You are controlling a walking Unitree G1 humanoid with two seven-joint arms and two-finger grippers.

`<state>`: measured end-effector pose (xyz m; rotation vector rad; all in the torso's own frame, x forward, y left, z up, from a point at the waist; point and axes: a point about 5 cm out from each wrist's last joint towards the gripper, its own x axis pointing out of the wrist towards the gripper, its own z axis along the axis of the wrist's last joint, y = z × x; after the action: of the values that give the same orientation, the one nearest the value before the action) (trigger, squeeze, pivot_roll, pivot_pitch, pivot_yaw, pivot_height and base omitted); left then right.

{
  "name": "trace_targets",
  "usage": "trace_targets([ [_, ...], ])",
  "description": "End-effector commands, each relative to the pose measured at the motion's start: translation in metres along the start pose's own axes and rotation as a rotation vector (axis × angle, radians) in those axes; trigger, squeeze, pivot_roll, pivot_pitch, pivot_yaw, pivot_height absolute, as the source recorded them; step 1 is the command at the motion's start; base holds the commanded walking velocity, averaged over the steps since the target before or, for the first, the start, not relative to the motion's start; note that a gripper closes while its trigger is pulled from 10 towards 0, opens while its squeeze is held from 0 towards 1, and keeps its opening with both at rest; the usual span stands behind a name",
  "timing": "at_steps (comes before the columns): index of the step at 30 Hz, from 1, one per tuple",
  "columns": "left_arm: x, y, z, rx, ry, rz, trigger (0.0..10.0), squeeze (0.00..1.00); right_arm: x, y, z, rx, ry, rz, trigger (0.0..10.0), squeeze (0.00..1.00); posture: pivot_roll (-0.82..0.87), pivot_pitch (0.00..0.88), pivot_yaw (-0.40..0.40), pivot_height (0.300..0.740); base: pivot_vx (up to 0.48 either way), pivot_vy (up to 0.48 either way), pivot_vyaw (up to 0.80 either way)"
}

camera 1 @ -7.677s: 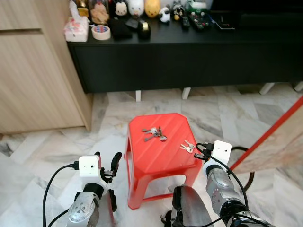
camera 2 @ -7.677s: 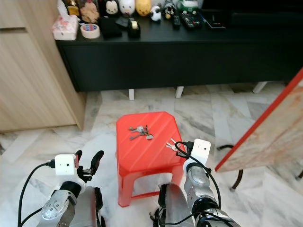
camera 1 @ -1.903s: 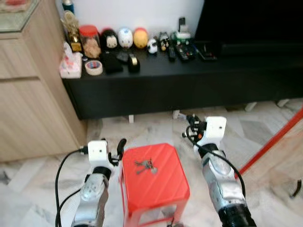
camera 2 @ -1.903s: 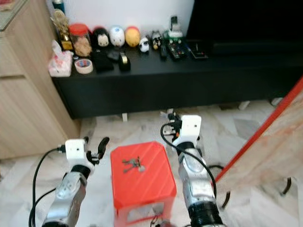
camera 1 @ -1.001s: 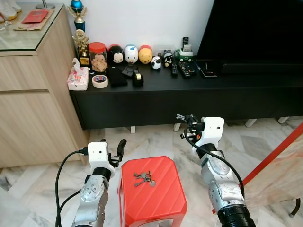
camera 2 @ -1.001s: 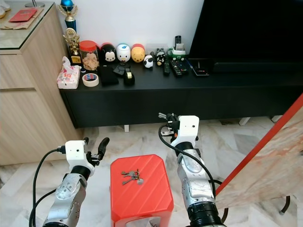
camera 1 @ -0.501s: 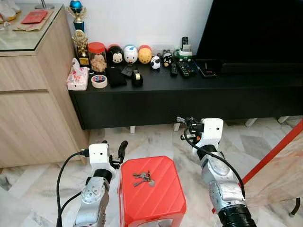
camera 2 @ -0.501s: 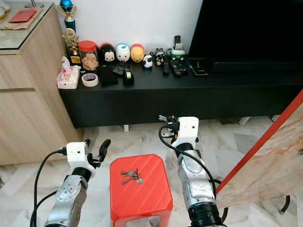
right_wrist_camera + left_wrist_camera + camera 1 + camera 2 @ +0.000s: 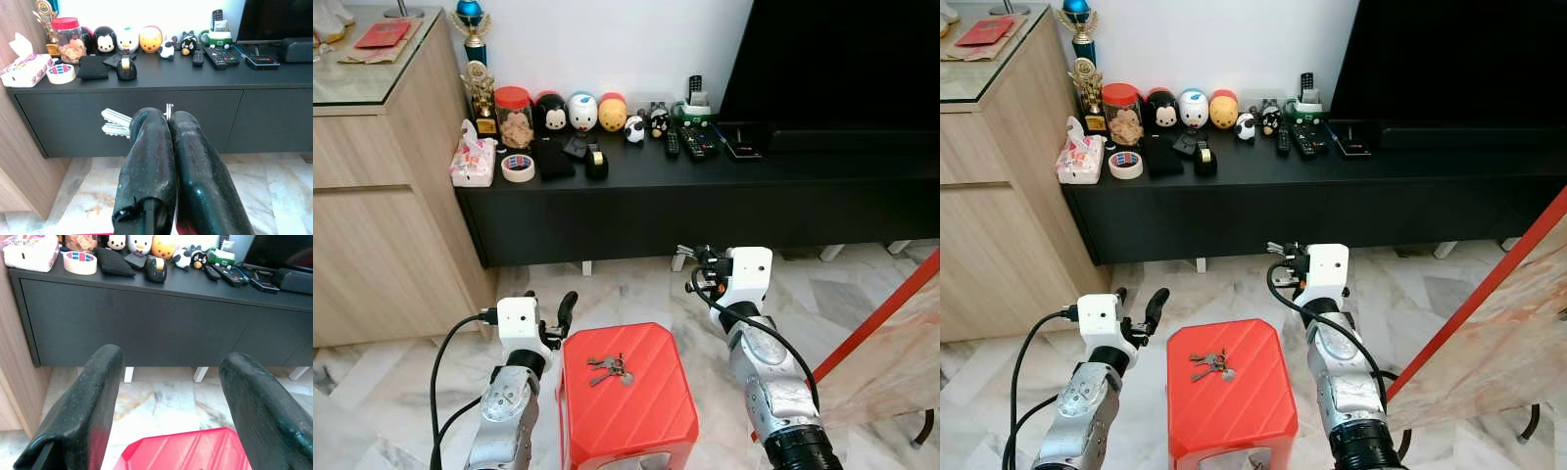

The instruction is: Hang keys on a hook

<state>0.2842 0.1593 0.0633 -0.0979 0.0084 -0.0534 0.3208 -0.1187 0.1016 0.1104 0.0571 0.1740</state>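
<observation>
My right gripper [image 9: 697, 262] is raised in front of the black console, shut on a small set of silver keys [image 9: 115, 123] that stick out beside its fingertips [image 9: 146, 117]. A second bunch of keys [image 9: 607, 368] lies on the top of the red plastic stool [image 9: 636, 416] between my arms. My left gripper [image 9: 548, 311] hovers at the stool's left edge, open, with nothing between its fingers [image 9: 105, 377].
A long black TV console [image 9: 705, 196] carries toy figures, a tape roll [image 9: 517, 167], remotes and a tissue pack. A wooden cabinet [image 9: 382, 225] stands at the left. A red-edged board [image 9: 891, 323] leans at the right. The floor is marble.
The small keys that lay on the stool's right corner are now held up in my right gripper. The camera has risen and looks further ahead. Over the last half second almost nothing has moved.
</observation>
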Motion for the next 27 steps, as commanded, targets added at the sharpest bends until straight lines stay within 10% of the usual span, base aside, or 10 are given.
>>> trace_targets([
  [1,-0.0013,-0.0021,0.0002,-0.010,-0.006,-0.006,10.0,0.00,-0.0026,-0.0034,0.0001,-0.009,0.002,-0.010,10.0,0.00,0.02,0.042,-0.110,0.737,0.000,0.000,0.00],
  [27,-0.0010,-0.0029,0.0035,-0.019,-0.024,-0.001,10.0,0.00,-0.0016,-0.0012,0.0004,-0.003,0.006,-0.005,10.0,0.00,0.02,0.042,-0.116,0.737,-0.193,0.000,0.00],
])
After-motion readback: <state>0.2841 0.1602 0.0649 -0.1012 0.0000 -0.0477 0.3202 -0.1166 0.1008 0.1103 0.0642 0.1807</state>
